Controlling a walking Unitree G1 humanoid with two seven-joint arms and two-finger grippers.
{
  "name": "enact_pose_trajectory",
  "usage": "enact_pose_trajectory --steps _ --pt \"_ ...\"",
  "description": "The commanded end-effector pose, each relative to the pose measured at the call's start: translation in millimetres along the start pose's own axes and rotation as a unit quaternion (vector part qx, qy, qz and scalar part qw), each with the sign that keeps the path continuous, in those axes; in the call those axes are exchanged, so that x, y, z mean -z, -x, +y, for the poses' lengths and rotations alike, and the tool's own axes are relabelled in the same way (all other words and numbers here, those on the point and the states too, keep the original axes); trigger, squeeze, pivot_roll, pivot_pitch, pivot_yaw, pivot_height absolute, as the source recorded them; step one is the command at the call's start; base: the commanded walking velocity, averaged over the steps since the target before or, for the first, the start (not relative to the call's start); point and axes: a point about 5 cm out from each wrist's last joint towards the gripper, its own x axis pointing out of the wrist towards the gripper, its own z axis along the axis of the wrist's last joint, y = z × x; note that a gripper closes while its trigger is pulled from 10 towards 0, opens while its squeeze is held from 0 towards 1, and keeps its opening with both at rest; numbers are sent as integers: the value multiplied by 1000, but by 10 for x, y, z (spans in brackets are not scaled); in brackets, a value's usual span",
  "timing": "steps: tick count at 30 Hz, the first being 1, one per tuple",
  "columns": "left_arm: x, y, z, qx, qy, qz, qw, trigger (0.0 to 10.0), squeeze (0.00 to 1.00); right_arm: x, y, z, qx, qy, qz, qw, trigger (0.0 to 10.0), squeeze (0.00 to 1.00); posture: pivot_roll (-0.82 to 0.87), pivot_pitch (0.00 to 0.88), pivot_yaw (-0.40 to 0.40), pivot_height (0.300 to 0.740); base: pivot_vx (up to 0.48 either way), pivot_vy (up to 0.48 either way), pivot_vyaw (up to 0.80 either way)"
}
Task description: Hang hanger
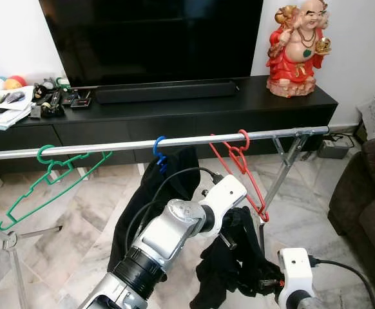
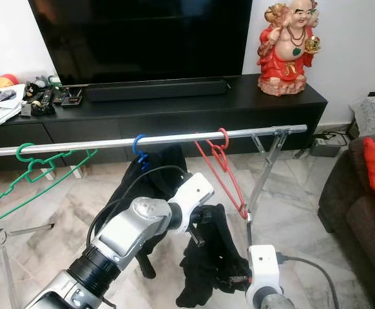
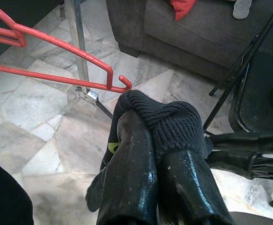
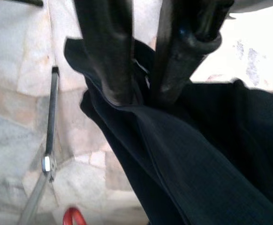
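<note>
A red hanger (image 1: 242, 161) hangs empty by its hook on the metal rack rail (image 1: 123, 145), right of centre. A blue hanger (image 1: 158, 149) at mid rail carries black clothing (image 1: 174, 172). Below the red hanger, my left gripper (image 3: 148, 122) is shut on the knitted edge of a black garment (image 1: 229, 267), which droops toward the floor. My right gripper (image 4: 143, 96), low at the right, is shut on the same dark cloth. I cannot tell whether this garment joins the clothing on the blue hanger. A green hanger (image 1: 46, 180) hangs empty at the rail's left end.
The rack's slanted leg (image 1: 284, 170) stands right of the red hanger. Behind the rail is a black TV console (image 1: 174, 119) with a TV, a red statue (image 1: 300, 51) and clutter at its left end. A dark sofa (image 1: 368, 212) with a red cushion sits at right.
</note>
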Motion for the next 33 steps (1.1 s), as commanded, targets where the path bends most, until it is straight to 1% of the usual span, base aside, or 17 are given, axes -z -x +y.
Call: enact_pose_trajectory --steps 1,4,7,9,10,11,12,13,16,18,21,24,25,26,27,28,33 --pt "-56 13 -11 1 -12 -16 1000 0 0 -44 47 55 -16 3 -2 1000 10000 1000 2 52 46 740 0 0 0" --pt "-53 14 -8 0 -12 -15 1000 0 0 -57 70 72 -22 5 1 1000 10000 1000 2 53 45 740 0 0 0" --pt "-46 15 -8 1 -12 -14 1000 0 0 24 63 69 -26 23 27 999 10000 1000 2 53 45 740 0 0 0" --pt "-46 16 -9 2 -12 -13 1000 0 0 58 71 37 -17 39 41 998 10000 1000 4 53 46 740 0 0 0" --pt "-42 19 -6 2 -12 -13 1000 0 0 79 70 -17 7 61 52 997 10000 1000 2 54 46 740 0 0 0" --pt "-41 20 -5 3 -12 -12 1000 0 0 84 70 -31 14 67 54 996 10000 1000 2 54 46 740 0 0 0" --pt "-38 21 -4 3 -13 -12 1000 0 0 104 73 -75 30 87 65 994 10000 1000 2 54 46 740 0 0 0" --pt "-37 21 -4 3 -13 -11 1000 0 0 116 75 -98 37 91 69 993 10000 1000 2 54 46 740 0 0 0" --pt "-37 20 -6 4 -13 -11 1000 0 0 118 75 -96 33 71 66 995 10000 1000 2 54 48 740 0 0 0" --pt "-37 19 -8 5 -14 -11 1000 0 0 112 71 -98 33 77 67 994 10000 1000 2 53 48 740 0 0 0" --pt "-35 21 -7 6 -15 -10 1000 0 0 99 64 -139 50 83 66 993 10000 1000 4 51 48 740 0 0 0" --pt "-35 21 -13 7 -16 -10 1000 0 0 91 52 -148 54 80 62 993 10000 1000 4 51 48 740 0 0 0" --pt "-35 21 -15 8 -17 -9 1000 0 0 91 45 -150 54 79 62 993 10000 682 4 51 48 740 0 0 0" --pt "-33 20 -17 8 -17 -9 1000 0 0 97 32 -151 54 79 63 993 10000 682 4 45 48 740 0 0 0" --pt "-32 20 -18 8 -17 -9 1000 0 0 103 21 -151 53 80 63 993 10000 318 4 45 48 740 0 0 0" --pt "-33 19 -21 9 -18 -9 1000 0 0 112 0 -148 51 80 63 993 10000 0 4 45 48 740 0 0 0" --pt "-37 23 -36 15 -22 -9 1000 0 0 169 -126 -157 42 108 55 992 10000 0 9 41 50 740 0 0 0"
